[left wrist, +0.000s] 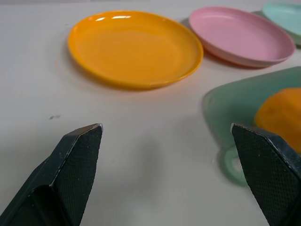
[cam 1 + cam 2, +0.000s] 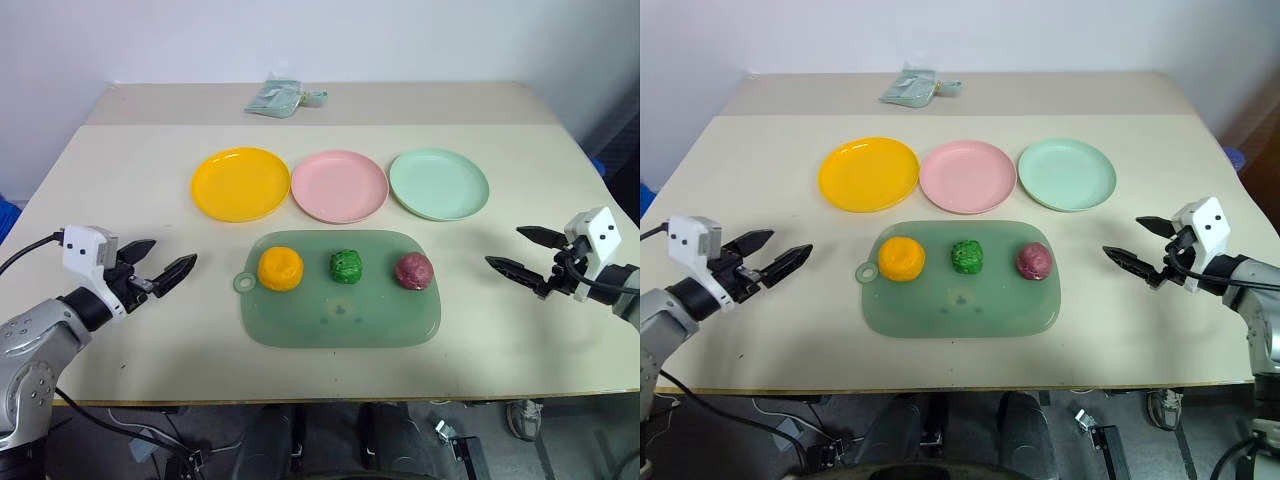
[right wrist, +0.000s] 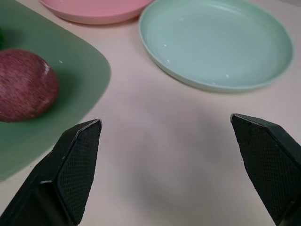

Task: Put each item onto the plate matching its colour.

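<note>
Orange-yellow lump [image 2: 280, 268], bumpy dark green lump [image 2: 346, 266] and maroon lump [image 2: 413, 271] all sit on the dark green plastic tray [image 2: 340, 318]; the yellow [image 2: 240, 184], pink [image 2: 339, 186] and mint [image 2: 438, 184] round plates are bare. I hold the left gripper [image 2: 165, 267] and right gripper [image 2: 520, 252] spread wide, empty, either side. No sorting is done; I judge the next move a reach for an end lump.

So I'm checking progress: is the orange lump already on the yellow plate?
No, the orange lump lies on the dark green tray, and the yellow plate holds nothing.
</note>
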### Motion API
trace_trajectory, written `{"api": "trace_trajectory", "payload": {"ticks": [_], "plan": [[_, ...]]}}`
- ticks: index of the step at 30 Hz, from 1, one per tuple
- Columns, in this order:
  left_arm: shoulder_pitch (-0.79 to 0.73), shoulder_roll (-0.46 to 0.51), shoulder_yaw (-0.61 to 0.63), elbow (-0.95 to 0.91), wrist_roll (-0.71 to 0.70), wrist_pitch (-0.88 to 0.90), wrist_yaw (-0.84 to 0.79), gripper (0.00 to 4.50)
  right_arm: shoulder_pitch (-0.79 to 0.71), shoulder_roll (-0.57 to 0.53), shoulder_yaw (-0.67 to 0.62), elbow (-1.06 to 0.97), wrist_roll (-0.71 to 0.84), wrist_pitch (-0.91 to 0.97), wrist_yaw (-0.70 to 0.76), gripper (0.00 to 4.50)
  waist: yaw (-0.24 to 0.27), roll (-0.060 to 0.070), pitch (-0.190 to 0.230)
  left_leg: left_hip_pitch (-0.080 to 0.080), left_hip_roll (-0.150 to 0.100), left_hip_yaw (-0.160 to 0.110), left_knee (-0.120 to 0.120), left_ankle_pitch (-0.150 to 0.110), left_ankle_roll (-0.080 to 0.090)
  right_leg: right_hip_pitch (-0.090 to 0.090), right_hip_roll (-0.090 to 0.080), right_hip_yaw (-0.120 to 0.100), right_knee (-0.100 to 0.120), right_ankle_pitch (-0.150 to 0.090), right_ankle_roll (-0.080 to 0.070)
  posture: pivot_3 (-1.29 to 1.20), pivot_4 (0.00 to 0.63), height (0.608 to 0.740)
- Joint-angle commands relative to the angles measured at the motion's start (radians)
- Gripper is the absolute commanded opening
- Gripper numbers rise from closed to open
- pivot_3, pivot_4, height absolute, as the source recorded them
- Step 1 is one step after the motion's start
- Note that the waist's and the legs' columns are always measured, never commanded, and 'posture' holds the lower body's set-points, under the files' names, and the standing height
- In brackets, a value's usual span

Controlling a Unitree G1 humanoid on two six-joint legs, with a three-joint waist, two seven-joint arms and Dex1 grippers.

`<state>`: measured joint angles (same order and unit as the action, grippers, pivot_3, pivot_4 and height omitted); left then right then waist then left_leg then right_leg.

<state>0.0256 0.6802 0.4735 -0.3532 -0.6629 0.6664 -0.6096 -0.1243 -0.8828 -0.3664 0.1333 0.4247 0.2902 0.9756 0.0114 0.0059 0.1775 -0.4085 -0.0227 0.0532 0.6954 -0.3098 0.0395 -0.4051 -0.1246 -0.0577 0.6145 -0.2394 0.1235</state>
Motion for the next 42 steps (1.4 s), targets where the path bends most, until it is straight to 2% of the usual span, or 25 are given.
{"api": "trace_trajectory", "payload": {"ticks": [1,5,11,19,26,30,34,39,42], "plan": [[-0.054,0.007,-0.025,0.011,-0.028,-0.005,-0.035,4.5,0.018,0.002,-0.064,-0.033,0.021,-0.007,-0.019,4.49,0.0,0.0,0.0,0.0,0.0,0.0,0.0,0.0,0.0,0.0,0.0,0.0,0.0,0.0,0.0,0.0,0.15,0.74],[-0.129,0.016,-0.077,0.044,-0.056,0.006,-0.099,4.5,0.061,0.006,-0.092,-0.08,0.06,0.03,-0.015,4.49,0.001,0.0,0.0,0.0,0.0,0.0,0.0,0.0,0.0,0.0,0.001,0.0,0.0,0.0,0.0,0.0,0.15,0.74],[-0.264,0.022,-0.249,0.082,-0.032,0.006,-0.22,4.5,0.173,0.007,-0.141,-0.2,0.127,0.072,0.023,4.49,0.003,0.0,0.0,0.0,0.0,0.0,0.001,0.0,0.0,0.001,0.004,0.0,0.0,0.0,0.0,0.0,0.15,0.74],[-0.429,0.033,-0.527,0.201,0.161,-0.122,-0.393,4.5,0.315,0.024,-0.144,-0.424,0.187,0.138,0.034,4.49,0.002,0.0,0.0,0.0,0.0,0.001,0.002,0.0,0.001,0.002,0.006,-0.001,0.0,0.0,0.001,0.0,0.15,0.74],[-0.477,0.022,-0.643,0.313,0.317,-0.261,-0.443,4.5,0.361,0.045,-0.097,-0.584,0.197,0.187,-0.001,4.49,0.003,0.0,0.0,0.0,0.0,0.001,0.002,0.0,0.001,0.001,0.006,-0.001,0.0,0.0,0.001,0.0,0.15,0.74],[-0.483,0.003,-0.664,0.357,0.382,-0.319,-0.428,4.5,0.334,0.065,-0.047,-0.623,0.192,0.208,-0.048,4.49,0.004,0.0,0.0,0.0,0.0,0.0,0.002,0.0,0.001,0.002,0.005,-0.001,0.0,0.0,0.001,0.0,0.15,0.74],[-0.479,-0.019,-0.653,0.368,0.394,-0.333,-0.425,3.31,0.314,0.08,-0.012,-0.627,0.183,0.21,-0.072,4.5,0.003,0.0,0.0,0.0,0.0,0.0,0.003,0.0,0.002,0.001,0.005,0.0,0.0,0.0,0.001,0.0,0.15,0.74],[-0.452,-0.022,-0.629,0.343,0.378,-0.329,-0.431,3.25,0.308,0.085,0.021,-0.603,0.17,0.187,-0.068,4.5,0.003,0.0,0.0,0.0,0.0,0.0,0.003,0.0,0.002,0.001,0.005,0.0,0.0,0.0,0.001,0.0,0.15,0.74],[-0.462,-0.057,-0.523,0.342,0.336,-0.304,-0.334,3.25,0.299,0.094,0.037,-0.588,0.161,0.161,-0.061,4.5,0.003,-0.001,0.0,0.0,0.0,0.0,0.003,0.0,0.002,0.001,0.005,0.0,0.0,0.0,0.001,0.0,0.15,0.74]]}}
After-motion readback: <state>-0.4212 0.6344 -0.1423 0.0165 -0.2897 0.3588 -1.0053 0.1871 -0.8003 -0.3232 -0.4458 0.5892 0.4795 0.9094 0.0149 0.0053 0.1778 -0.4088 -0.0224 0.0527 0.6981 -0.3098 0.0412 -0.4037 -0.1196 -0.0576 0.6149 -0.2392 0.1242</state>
